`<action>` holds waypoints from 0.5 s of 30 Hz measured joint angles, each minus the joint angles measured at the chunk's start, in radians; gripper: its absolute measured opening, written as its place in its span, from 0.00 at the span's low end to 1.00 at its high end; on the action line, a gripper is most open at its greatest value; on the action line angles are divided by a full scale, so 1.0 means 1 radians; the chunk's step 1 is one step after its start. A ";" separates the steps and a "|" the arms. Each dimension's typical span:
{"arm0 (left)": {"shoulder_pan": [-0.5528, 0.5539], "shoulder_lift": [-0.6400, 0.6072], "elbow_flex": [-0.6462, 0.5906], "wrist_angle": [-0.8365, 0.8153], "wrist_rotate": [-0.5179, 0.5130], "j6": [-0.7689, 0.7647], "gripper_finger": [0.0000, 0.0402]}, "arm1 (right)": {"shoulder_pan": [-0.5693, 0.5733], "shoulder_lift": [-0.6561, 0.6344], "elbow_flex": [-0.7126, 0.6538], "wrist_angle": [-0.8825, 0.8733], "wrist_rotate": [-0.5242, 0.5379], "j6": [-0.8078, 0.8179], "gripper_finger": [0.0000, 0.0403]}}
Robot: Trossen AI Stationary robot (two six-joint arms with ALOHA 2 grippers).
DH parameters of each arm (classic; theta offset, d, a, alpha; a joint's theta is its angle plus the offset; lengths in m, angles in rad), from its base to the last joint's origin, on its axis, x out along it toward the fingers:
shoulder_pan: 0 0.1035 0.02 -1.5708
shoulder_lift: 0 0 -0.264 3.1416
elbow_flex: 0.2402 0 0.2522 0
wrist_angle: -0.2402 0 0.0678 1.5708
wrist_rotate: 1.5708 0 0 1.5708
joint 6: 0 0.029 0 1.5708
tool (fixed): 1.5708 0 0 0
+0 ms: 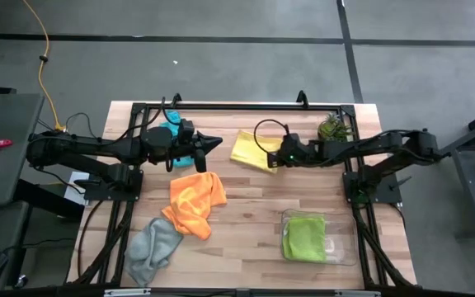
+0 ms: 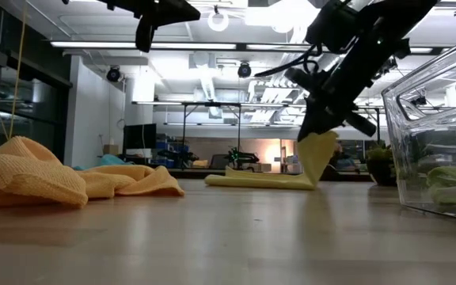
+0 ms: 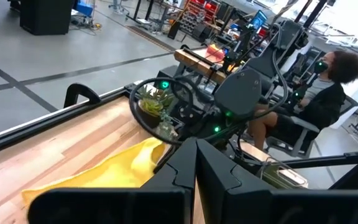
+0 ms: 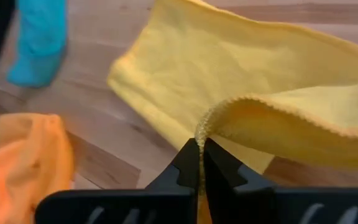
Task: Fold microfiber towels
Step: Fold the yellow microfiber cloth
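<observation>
From above, the yellow towel point(image 1: 252, 152) lies near the far side of the tabletop point(image 1: 246, 227). The right claw point(image 1: 275, 160) is clamped on its edge. The left claw point(image 1: 214, 143) hangs just beside the towel with its fingers together and holds nothing. The orange towel point(image 1: 196, 200) sits bunched in the middle. The grey towel point(image 1: 153, 247) is near the front. The lime green towel point(image 1: 303, 237) lies in the clear tray point(image 1: 342, 252). A bit of the teal towel point(image 1: 171, 129) peeks out under the left arm. A small plant point(image 1: 332, 126) stands by the far edge.

From low down, the right claw point(image 2: 317, 131) lifts one corner of the yellow towel point(image 2: 291, 172), which hangs down limp. It looks soft, light and floppy, so I think a corner or hem is the best place to hold it.

The left wrist view shows smooth pale wood and a person sitting beyond the tabletop.

The right wrist view shows the right claw point(image 4: 201, 163) pinching the stitched hem of the yellow towel point(image 4: 229, 87)
</observation>
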 joint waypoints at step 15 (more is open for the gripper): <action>0.000 0.252 0.000 -0.006 0.055 -0.173 0.00 | 0.059 -0.286 0.000 -0.564 -0.019 -0.061 0.00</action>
